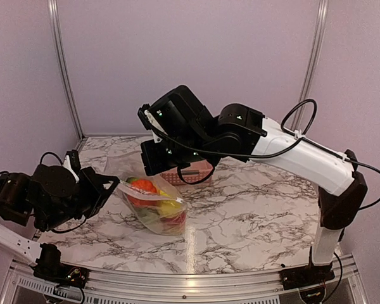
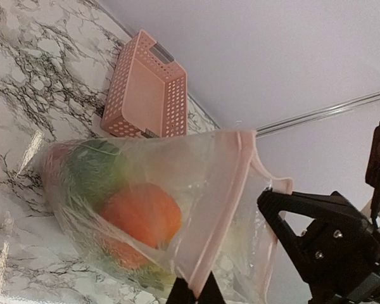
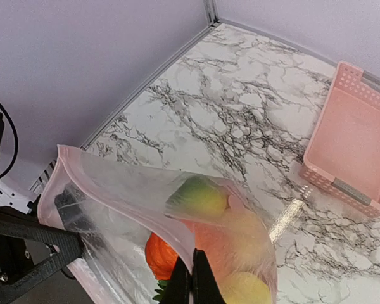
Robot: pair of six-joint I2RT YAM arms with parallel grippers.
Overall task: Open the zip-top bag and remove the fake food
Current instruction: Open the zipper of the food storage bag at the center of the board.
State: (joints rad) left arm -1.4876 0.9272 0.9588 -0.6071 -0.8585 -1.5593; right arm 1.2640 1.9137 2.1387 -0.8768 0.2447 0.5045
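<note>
1. Left hand (image 2: 193,294), at the near left, is clenched on the pink zip strip (image 2: 223,209) of the zip-top bag (image 1: 157,212).
2. The bag hangs above the marble counter (image 1: 253,215), left of centre, with its mouth held up.
3. Fake food (image 1: 143,186) lies inside it: orange, green, yellow and red pieces.
4. Right hand (image 3: 191,286), reaching in from the right, is clenched on the same rim.
5. Pink basket (image 3: 351,136) sits just beyond, on the far side.

The zip-top bag (image 1: 158,212) of fake food (image 1: 143,186) hangs above the marble table (image 1: 253,215); pink basket (image 1: 195,172) behind.
</note>
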